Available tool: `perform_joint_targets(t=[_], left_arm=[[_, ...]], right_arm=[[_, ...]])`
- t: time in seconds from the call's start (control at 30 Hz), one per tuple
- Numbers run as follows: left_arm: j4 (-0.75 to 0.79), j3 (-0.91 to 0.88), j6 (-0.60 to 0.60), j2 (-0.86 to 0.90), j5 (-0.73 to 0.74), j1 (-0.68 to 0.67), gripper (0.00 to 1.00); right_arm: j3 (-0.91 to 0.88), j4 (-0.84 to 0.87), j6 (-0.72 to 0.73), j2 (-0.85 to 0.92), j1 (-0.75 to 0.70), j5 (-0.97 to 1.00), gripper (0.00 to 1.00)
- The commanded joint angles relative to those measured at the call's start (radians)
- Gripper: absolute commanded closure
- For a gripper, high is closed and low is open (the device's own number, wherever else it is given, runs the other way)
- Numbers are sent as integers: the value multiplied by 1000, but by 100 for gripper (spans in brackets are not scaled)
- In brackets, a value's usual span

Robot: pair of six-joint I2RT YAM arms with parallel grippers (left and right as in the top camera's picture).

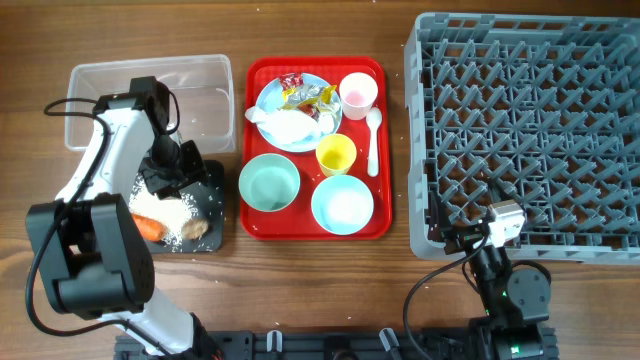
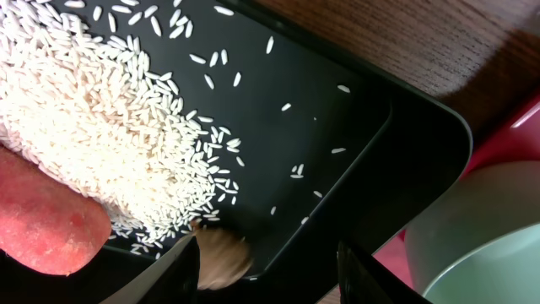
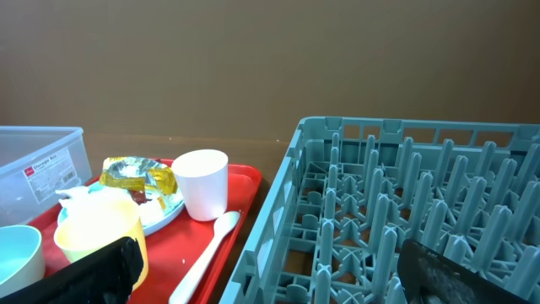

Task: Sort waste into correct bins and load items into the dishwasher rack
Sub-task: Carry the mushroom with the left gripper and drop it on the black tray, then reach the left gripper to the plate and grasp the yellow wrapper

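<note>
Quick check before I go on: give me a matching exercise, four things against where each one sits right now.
Things:
1. carrot
2. wrappers
3. spoon
4. rack

Places:
A. on the plate
B. right of the tray
C. in the black bin
D. lying on the tray

Pairs: 1-C, 2-A, 3-D, 4-B

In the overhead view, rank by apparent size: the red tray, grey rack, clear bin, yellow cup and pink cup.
1. grey rack
2. red tray
3. clear bin
4. pink cup and yellow cup: look about alike, so unranked.
</note>
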Motion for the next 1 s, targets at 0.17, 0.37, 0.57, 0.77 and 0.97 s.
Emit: perform_joint_targets(t=[0.17, 0.37, 0.57, 0.77, 0.97], left_arm=[[-22, 37, -2, -98, 64, -10, 54], [24, 171, -2, -211, 128, -131, 50], [253, 225, -2, -204, 101, -328, 41], [430, 225, 10, -130, -22, -456, 41], [606, 225, 10, -11, -50, -472, 41]], right_arm=[[-1, 4, -12, -1, 0, 9, 0], [-1, 5, -13, -1, 0, 10, 0], [-1, 4, -13, -1, 0, 10, 0], [-1, 5, -12, -1, 0, 10, 0], [-1, 4, -13, -1, 0, 10, 0]])
